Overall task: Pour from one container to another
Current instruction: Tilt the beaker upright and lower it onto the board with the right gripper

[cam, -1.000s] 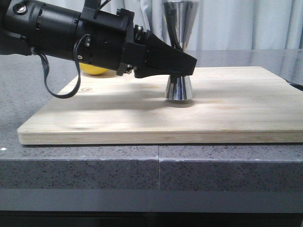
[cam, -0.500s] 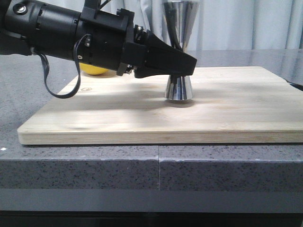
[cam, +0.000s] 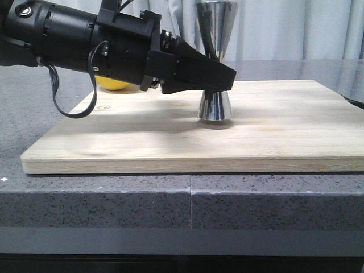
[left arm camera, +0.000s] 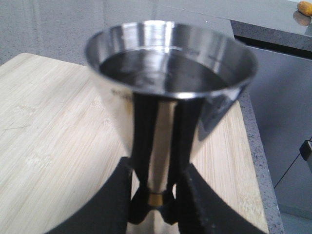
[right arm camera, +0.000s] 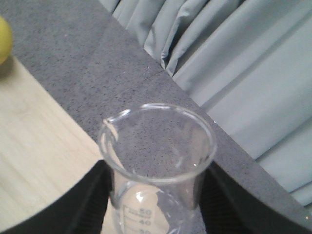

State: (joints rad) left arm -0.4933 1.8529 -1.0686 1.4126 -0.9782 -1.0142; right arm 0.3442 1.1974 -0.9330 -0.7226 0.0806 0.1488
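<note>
The polished steel jigger [cam: 215, 106] stands upright on the wooden board [cam: 170, 142], its upper cone [cam: 218, 23] rising above my left arm. My left gripper [cam: 222, 77] reaches in from the left and is shut on the jigger's waist. In the left wrist view the black fingers [left arm camera: 109, 204] press both sides of the gold band [left arm camera: 156, 199] below the wide cup [left arm camera: 170, 73]. The clear glass beaker [right arm camera: 157, 146], with its pour lip and printed 50 and 40 marks, sits tilted between my right gripper's [right arm camera: 156, 217] fingers [right arm camera: 85, 204], which are shut on it. Neither shows in the front view.
A yellow round object [cam: 114, 84] lies on the board behind my left arm and shows again as a yellow edge [right arm camera: 3, 36]. The board rests on a grey speckled counter [cam: 187, 199]. Pale curtains [right arm camera: 243, 63] hang behind.
</note>
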